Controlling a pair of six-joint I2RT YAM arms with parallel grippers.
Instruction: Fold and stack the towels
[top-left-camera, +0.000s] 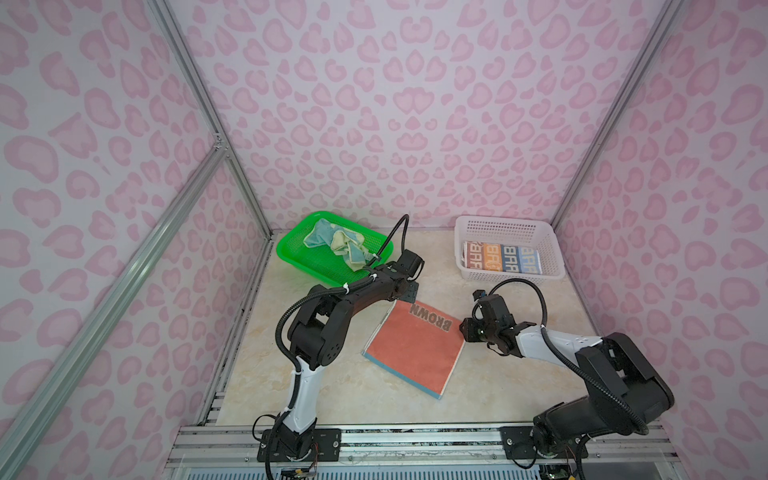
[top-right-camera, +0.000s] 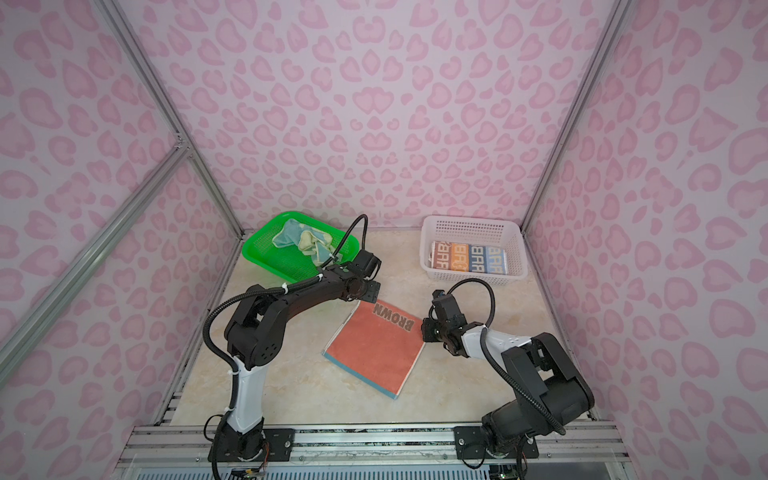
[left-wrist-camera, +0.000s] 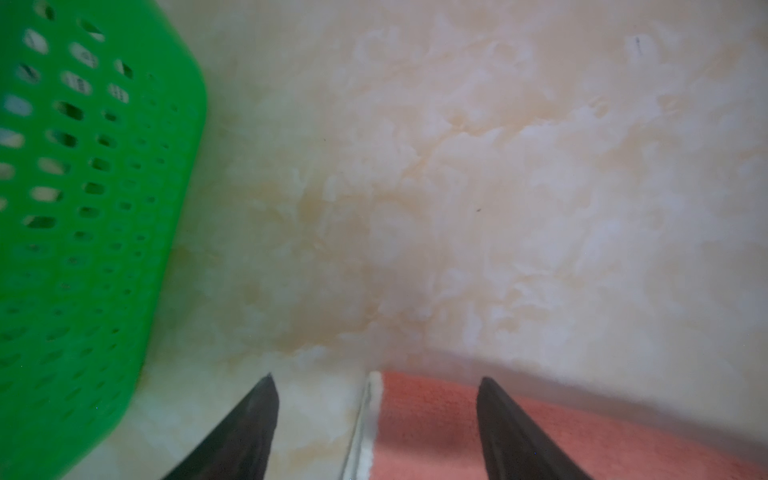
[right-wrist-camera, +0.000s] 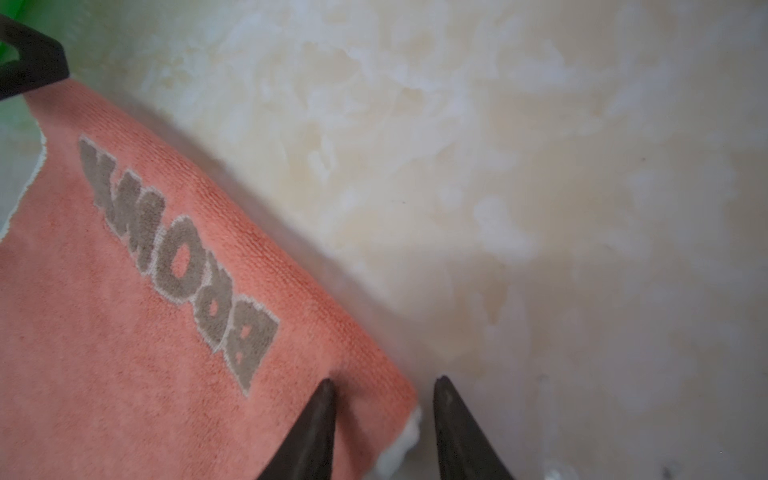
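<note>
Orange towel (top-left-camera: 415, 349): flat on the worktop (top-left-camera: 324, 395) between the two arms, folded, set askew. Pale blue border along the near edge. Grey "BROWN" lettering along the far edge, upside down in both top views. White underside peeking out along the left edge.

Left end effector (left-wrist-camera: 376, 378): low at the towel's far left corner, seen also in a top view (top-left-camera: 409, 293). Jaws wide apart, astride the towel's side edge, with one finger (left-wrist-camera: 507, 428) over orange cloth and its mate over bare worktop. Cloth flat beneath.

Right end effector (right-wrist-camera: 385, 379): low at the far right corner, just beyond the "B". Jaws narrow but parted, a strip of worktop visible in the gap. One finger (right-wrist-camera: 316, 428) over the cloth, its mate just off the corner. Contact with the cloth: cannot tell.

Farther back, left: green basket (top-left-camera: 291, 259) just beside the left end effector, holding a crumpled pale yellow and teal towel (top-left-camera: 336, 245).

Farther back, right: white basket (top-left-camera: 503, 222) near the back wall, holding a folded lettered towel (top-left-camera: 503, 257), with blocks of red, orange, dark blue and pale blue facing up.
</note>
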